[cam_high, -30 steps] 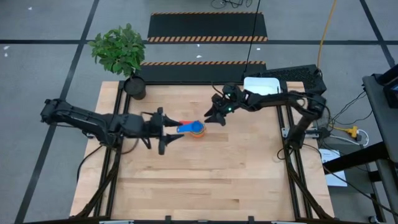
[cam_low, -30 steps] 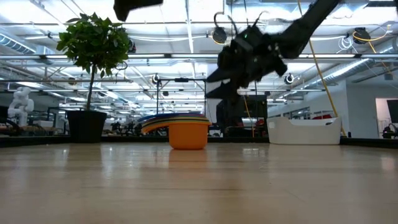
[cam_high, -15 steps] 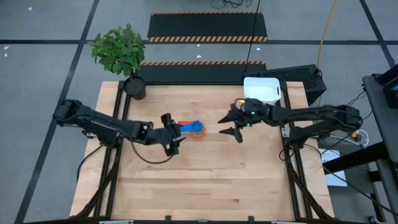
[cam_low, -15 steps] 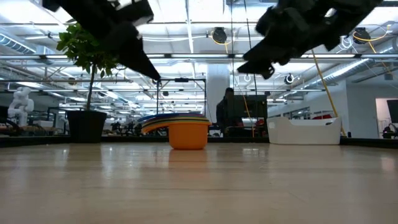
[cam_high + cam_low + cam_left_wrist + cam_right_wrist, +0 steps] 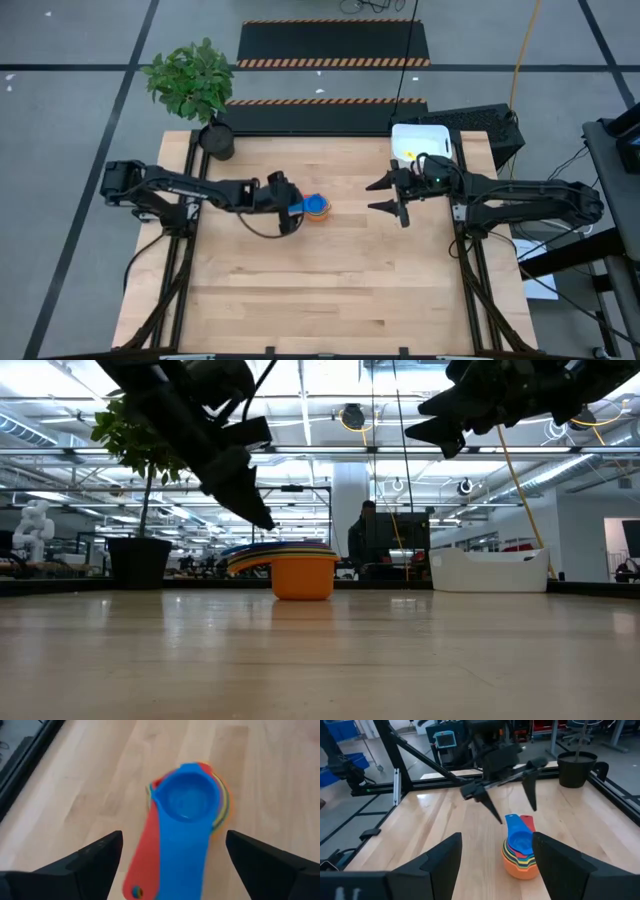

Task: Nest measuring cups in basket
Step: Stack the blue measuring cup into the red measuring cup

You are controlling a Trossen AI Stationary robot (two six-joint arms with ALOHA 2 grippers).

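Mid-tabletop (image 5: 330, 290), well short of the white basket (image 5: 420, 143) at the far right edge, sits the nested stack of measuring cups (image 5: 316, 208) — handles toward the left pincer (image 5: 288, 210), wide and empty just beside them; the right pincer (image 5: 392, 195) hangs farther off, also apart.

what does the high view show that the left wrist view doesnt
Only the high view shows the white basket at the table's far right edge, the potted plant, and the right gripper, open and empty above the wood. The left wrist view shows the blue cup's bowl on top, with the red handle beneath its handle. Both show the nested measuring cups on the table and the open left gripper at their handles.
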